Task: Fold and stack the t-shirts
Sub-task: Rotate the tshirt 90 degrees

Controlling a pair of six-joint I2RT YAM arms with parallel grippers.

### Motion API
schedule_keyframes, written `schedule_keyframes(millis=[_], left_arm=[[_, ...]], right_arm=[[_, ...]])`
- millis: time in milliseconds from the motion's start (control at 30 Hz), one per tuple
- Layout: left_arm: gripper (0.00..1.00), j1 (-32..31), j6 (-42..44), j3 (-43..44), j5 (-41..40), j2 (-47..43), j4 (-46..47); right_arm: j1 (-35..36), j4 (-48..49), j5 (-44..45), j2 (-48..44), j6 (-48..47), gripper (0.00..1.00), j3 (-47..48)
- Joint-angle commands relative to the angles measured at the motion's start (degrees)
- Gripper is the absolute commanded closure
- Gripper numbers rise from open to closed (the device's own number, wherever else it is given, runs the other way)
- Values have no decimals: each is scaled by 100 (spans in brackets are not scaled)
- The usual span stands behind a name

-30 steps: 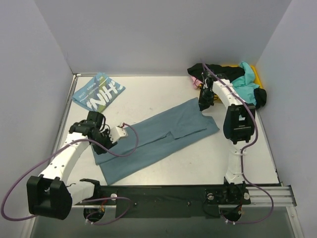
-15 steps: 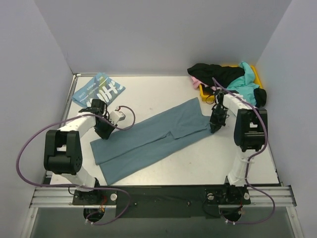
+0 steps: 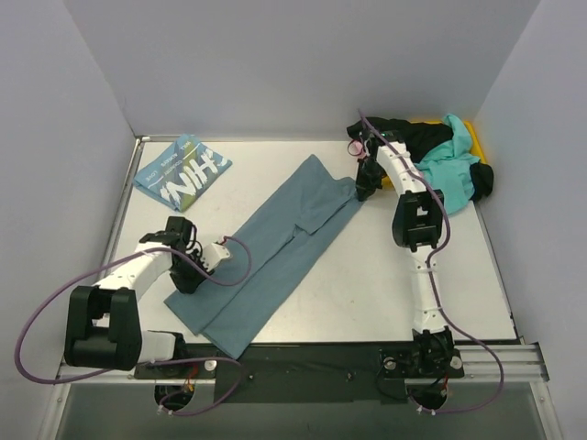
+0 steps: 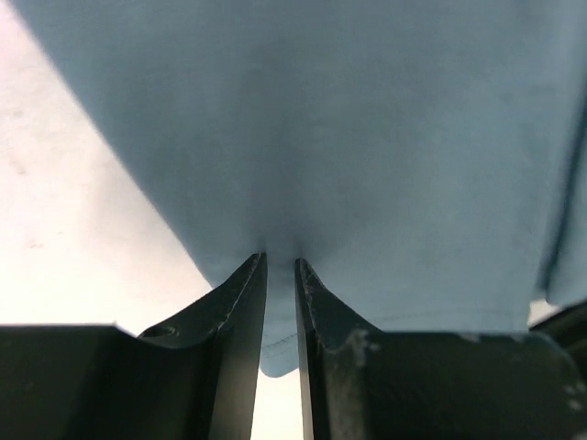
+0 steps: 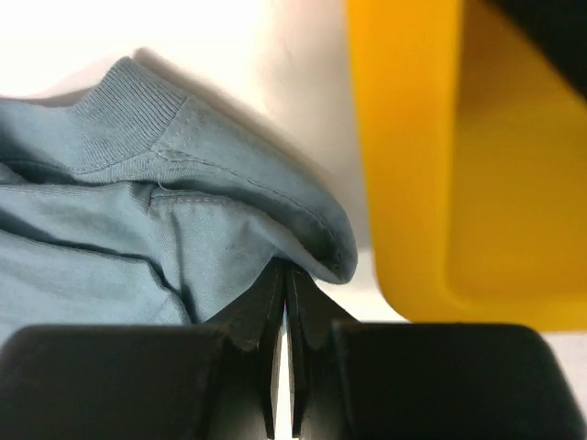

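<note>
Top view: slate-teal shirt (image 3: 275, 252) lies flat as a long diagonal strip on table (image 3: 385, 275), left gripper (image 3: 188, 273) at its near-left edge, right gripper (image 3: 364, 190) at its far-right corner near yellow bin (image 3: 471, 131), which is heaped with black shirt (image 3: 404, 134) and turquoise shirt (image 3: 449, 158); folded light-blue shirt (image 3: 183, 171) sits far left, apart. Left wrist: left gripper (image 4: 280, 261) jaws nearly together, just over the slate-teal shirt (image 4: 348, 137), cloth spread ahead. Right wrist: right gripper (image 5: 284, 270) jaws pressed together on a fold of the slate-teal shirt (image 5: 138, 211) beside its ribbed collar (image 5: 128, 119), yellow bin (image 5: 431, 165) close on the right.
</note>
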Motion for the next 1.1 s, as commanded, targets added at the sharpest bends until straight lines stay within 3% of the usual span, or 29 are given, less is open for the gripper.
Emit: schedule_keyframes(millis=[0,100,233,300,400,633,733,833,867,933,1067], left_arm=[[71,-256,74,353,943,-307,-961],[70,-309,-119,661,1103,-360,-1120],[69,-108,-76,1171,1060,-395,-1375],[67,-19,-225,1303,858,-387,-1183],[66,16,-821,1312,498,-221,-508],[64,25,-1464,1277,708,-158,-374],[64,25,-1526,1145,682,-325,-365],[64,42,-1640,1057,638,-386,-391],[64,34,-1649,1057,638,-387,-400],[64,42,-1658,1118,795,-404,-452],[63,42,-1509,1241,1365,-343,-699]], right_arm=[[-5,217,-199,76,107,100,675],[-48,702,-217,-548,54,98,192],[-224,1378,-94,-1726,272,82,-1257],[-295,1755,-155,-2227,579,73,-2196],[-374,2267,-682,-2483,993,69,-3208],[-409,2417,-1219,-1571,1767,55,-2773],[-409,2461,-1254,-1289,2170,55,-2561],[-374,2689,-1464,-999,2435,65,-2455],[-356,2846,-1622,-946,2514,82,-2411],[-251,3084,-1781,-823,2567,100,-2244],[-181,3864,-1896,-708,2848,100,-1797]])
